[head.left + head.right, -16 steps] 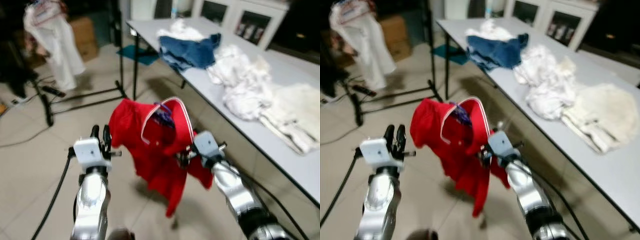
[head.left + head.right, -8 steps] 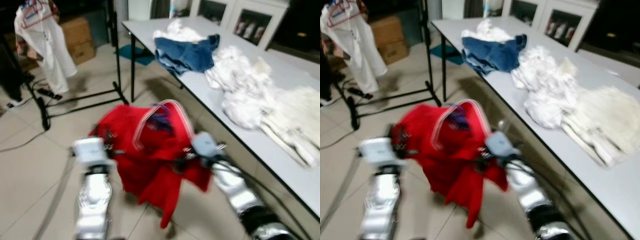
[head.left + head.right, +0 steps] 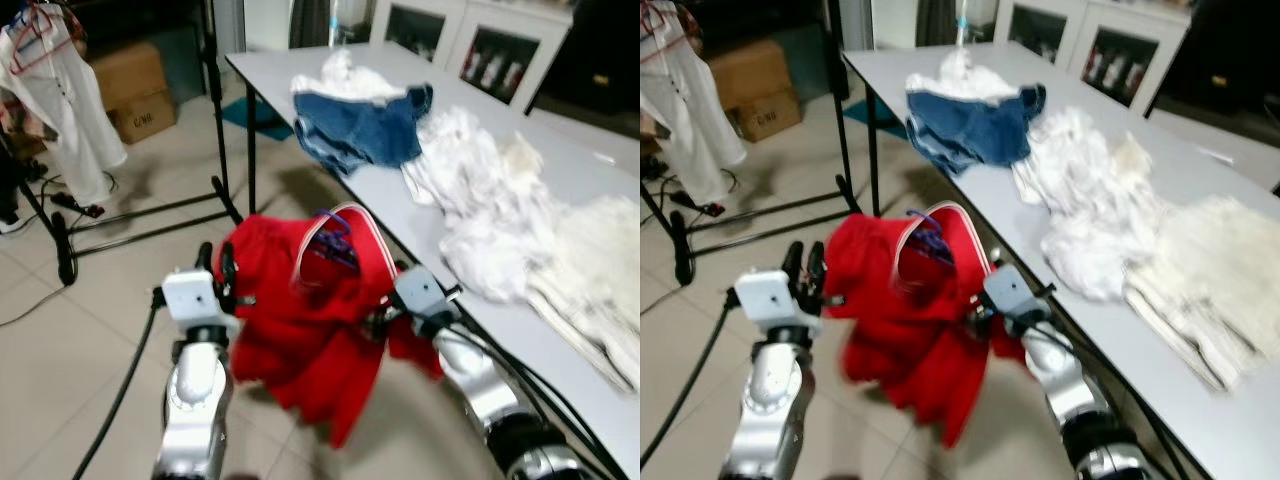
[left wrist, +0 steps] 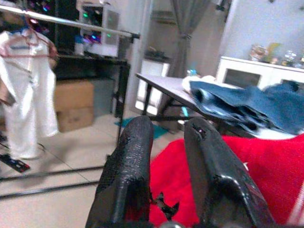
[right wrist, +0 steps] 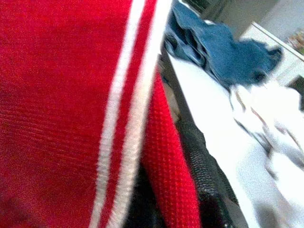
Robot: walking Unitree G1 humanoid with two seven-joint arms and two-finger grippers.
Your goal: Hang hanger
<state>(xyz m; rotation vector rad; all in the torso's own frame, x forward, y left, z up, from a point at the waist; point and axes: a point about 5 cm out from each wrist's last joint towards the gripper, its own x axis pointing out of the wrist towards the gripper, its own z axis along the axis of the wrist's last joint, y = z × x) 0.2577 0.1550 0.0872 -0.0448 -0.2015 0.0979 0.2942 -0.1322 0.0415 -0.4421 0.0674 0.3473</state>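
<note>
A red shirt [image 3: 300, 325] with a white-striped collar hangs on a purple hanger [image 3: 335, 238] between my two arms, above the tiled floor. My right gripper [image 3: 380, 320] is shut on the shirt's right side by the collar; in the right wrist view the red knit [image 5: 57, 109] covers its fingers. My left gripper [image 3: 216, 264] points upward at the shirt's left shoulder, fingers [image 4: 128, 161] slightly apart with nothing clamped. A clothes rack rail [image 4: 71, 21] carries a white garment [image 3: 55, 100] on a pink hanger at the far left.
A long grey table [image 3: 400, 195] runs along my right, with blue jeans [image 3: 365, 125] and piles of white clothes [image 3: 490, 205] on it. The rack's black feet [image 3: 150, 215] and cables lie on the floor ahead left. Cardboard boxes [image 3: 135, 85] stand behind.
The whole picture has shifted with my own movement. The red shirt has swung between my arms, and its left shoulder now sits against the left gripper.
</note>
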